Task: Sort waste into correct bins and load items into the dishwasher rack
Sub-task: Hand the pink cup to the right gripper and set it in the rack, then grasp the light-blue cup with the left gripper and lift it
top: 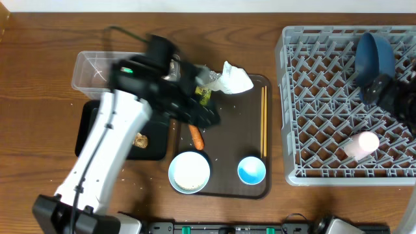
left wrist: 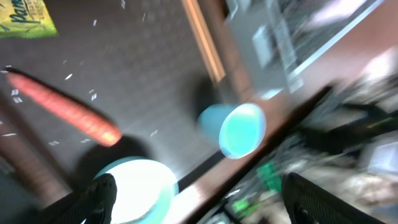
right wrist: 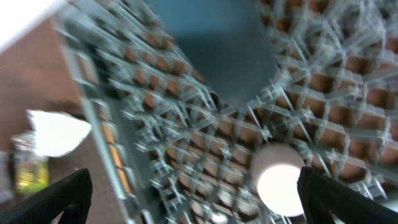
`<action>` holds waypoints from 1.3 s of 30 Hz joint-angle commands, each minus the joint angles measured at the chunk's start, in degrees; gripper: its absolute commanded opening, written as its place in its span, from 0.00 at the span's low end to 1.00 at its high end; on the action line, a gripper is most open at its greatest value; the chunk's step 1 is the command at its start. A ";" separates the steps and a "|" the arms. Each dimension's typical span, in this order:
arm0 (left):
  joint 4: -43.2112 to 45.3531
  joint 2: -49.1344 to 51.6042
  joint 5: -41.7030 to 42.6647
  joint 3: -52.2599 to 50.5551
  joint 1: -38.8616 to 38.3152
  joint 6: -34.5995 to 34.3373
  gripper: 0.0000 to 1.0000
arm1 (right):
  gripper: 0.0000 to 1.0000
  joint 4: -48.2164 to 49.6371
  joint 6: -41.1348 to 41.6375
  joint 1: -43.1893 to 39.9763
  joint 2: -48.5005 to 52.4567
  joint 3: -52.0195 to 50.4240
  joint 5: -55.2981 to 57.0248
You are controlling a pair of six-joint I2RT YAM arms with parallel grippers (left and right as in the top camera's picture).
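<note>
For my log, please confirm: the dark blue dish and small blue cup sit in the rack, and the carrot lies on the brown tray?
No: the overhead view shows the small pink cup in the rack with the dark blue dish; the small blue cup sits on the brown tray.

Overhead straight down on table [top: 39,78], left wrist close over brown tray [left wrist: 143,81], right wrist close over rack [right wrist: 155,137], both within overhead

The left arm [top: 107,146] has a long white shell, black joints, a small green light [top: 126,69] and a black cable [top: 123,31].
</note>
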 commanded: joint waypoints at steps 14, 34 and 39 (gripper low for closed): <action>5.84 9.57 -23.34 -6.27 -30.03 3.76 0.85 | 0.96 2.38 3.41 0.98 -2.49 0.92 -4.37; 9.11 20.22 -28.00 -4.33 -32.17 1.18 0.06 | 0.95 -0.04 3.15 1.22 -2.45 0.90 -4.37; 2.40 12.04 -27.06 2.34 -23.52 -3.10 0.06 | 0.97 -0.72 1.66 1.22 -2.45 0.90 -4.37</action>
